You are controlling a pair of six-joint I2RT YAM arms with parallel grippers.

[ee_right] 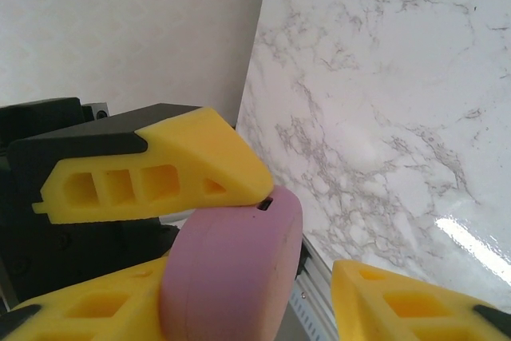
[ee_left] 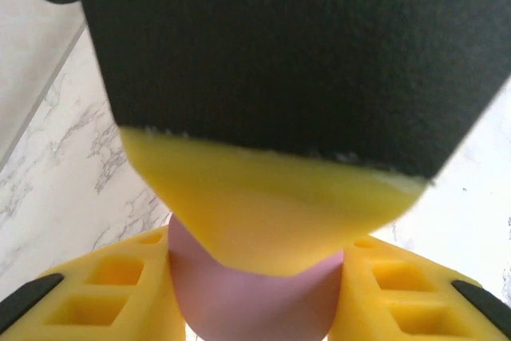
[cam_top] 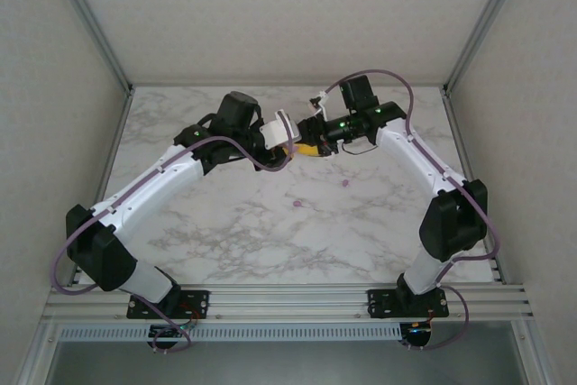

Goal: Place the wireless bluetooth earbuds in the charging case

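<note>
One earbud (cam_top: 345,183) and a second earbud (cam_top: 297,205) lie in the middle of the table (cam_top: 225,241), toward its near edge from my pincers, the first nearer my right arm. My left pincer (ee_left: 255,301) grips the pink case (ee_right: 231,277); my right pincer (ee_right: 259,301) stands open around it.

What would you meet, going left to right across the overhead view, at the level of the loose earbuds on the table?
Left arm → second purple earbud → first purple earbud → right arm.
</note>
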